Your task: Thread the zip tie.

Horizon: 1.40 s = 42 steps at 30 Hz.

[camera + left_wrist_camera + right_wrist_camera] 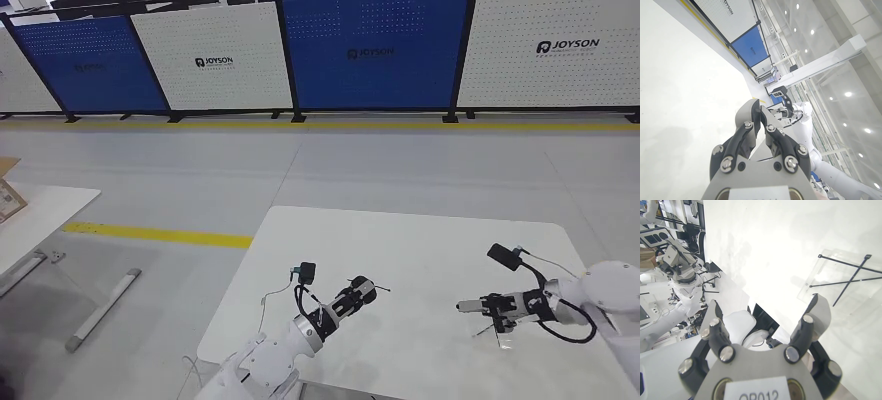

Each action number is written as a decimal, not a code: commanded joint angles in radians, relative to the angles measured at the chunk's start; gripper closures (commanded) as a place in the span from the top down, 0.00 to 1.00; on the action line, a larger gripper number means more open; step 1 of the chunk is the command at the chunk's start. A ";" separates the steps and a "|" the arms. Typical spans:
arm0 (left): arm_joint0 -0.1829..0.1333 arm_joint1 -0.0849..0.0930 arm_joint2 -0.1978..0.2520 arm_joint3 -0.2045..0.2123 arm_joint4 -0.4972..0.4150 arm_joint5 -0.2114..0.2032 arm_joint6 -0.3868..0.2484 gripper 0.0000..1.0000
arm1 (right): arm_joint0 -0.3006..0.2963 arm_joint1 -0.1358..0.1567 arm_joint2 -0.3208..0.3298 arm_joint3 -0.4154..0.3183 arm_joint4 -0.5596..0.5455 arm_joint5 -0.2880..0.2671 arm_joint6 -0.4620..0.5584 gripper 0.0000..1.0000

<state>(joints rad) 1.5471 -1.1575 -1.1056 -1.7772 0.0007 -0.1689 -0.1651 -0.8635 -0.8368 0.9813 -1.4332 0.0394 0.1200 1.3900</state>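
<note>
- Pegboard panels (375, 50) in blue and white stand behind a plain white surface (420, 250), matte and smooth.
- Your left gripper (759, 109) has its fingers clenched on a thin black sliver, which I judge to be the zip tie (757, 110). It sticks out on both sides of the ribbed pads.
- Your right gripper (765, 300) hangs with its fingers spread wide and grasping nothing, near the surface's edge.
- Three spare zip ties (849, 281) lie crossed on a clear sheet (829, 255) just beside the right gripper. They are slim flexible straps with small square heads.
- Risk: the held strap is narrow and springy, so a slight twist in the pinch could swing its tip off line.
- Risk: the crossed straps may lift together, and the glossy sheet may slide when you press on it.
</note>
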 commanded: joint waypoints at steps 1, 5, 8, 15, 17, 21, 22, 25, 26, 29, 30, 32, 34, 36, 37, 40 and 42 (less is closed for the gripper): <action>0.000 0.000 0.000 0.000 0.000 0.000 0.000 0.00 | 0.000 0.000 0.000 0.000 0.000 0.000 0.000 1.00; 0.000 0.000 0.000 0.000 0.000 0.000 0.000 0.00 | 0.000 0.000 0.000 0.000 0.000 0.000 0.000 1.00; 0.000 0.000 0.000 0.000 0.000 0.000 0.000 0.00 | 0.000 0.000 0.000 0.000 0.000 0.000 0.000 1.00; 0.000 0.000 0.000 0.000 0.000 0.000 0.000 0.00 | 0.024 0.013 0.001 -0.027 -0.130 0.141 0.000 1.00; 0.000 0.000 0.000 0.000 0.000 0.000 0.000 0.00 | 0.051 0.016 -0.051 -0.025 -0.150 0.169 0.000 1.00; 0.000 0.000 0.000 0.000 0.000 0.000 0.000 0.00 | 0.155 0.016 -0.196 0.037 -0.137 0.205 0.000 1.00; 0.000 0.000 0.000 0.000 0.000 0.000 0.000 0.00 | 0.155 0.016 -0.196 0.037 -0.137 0.205 0.000 1.00; 0.000 0.000 0.000 0.000 0.000 0.000 0.000 0.00 | 0.155 0.016 -0.196 0.037 -0.137 0.205 0.000 1.00; 0.000 0.000 0.000 0.000 0.000 0.000 0.000 0.00 | 0.155 0.016 -0.196 0.037 -0.137 0.205 0.000 1.00; 0.000 0.000 0.000 0.000 0.000 0.000 0.000 0.00 | 0.155 0.016 -0.196 0.037 -0.137 0.205 0.000 1.00; 0.000 0.000 0.000 0.000 0.000 0.000 0.000 0.00 | 0.155 0.016 -0.196 0.037 -0.137 0.205 0.000 1.00; 0.000 0.000 0.000 0.000 0.000 0.000 0.000 0.00 | 0.155 0.016 -0.196 0.037 -0.137 0.205 0.000 1.00; 0.000 0.000 0.000 0.000 0.000 0.000 0.000 0.00 | 0.155 0.016 -0.196 0.037 -0.137 0.205 0.000 1.00; 0.000 0.000 0.000 0.000 0.000 0.000 0.000 0.00 | 0.155 0.016 -0.196 0.037 -0.137 0.205 0.000 1.00; 0.000 0.000 0.000 0.000 0.000 0.000 0.000 0.00 | 0.155 0.016 -0.196 0.037 -0.137 0.205 0.000 1.00; 0.000 0.000 0.000 0.000 0.000 0.000 0.000 0.00 | 0.153 0.016 -0.196 0.037 -0.138 0.203 -0.008 1.00; 0.000 0.000 0.000 0.000 0.000 0.000 0.000 0.00 | 0.135 0.017 -0.192 0.026 -0.147 0.167 -0.054 1.00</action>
<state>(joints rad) 1.5471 -1.1575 -1.1056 -1.7772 0.0007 -0.1689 -0.1651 -0.7185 -0.8203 0.7865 -1.4009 -0.1031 0.3087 1.3697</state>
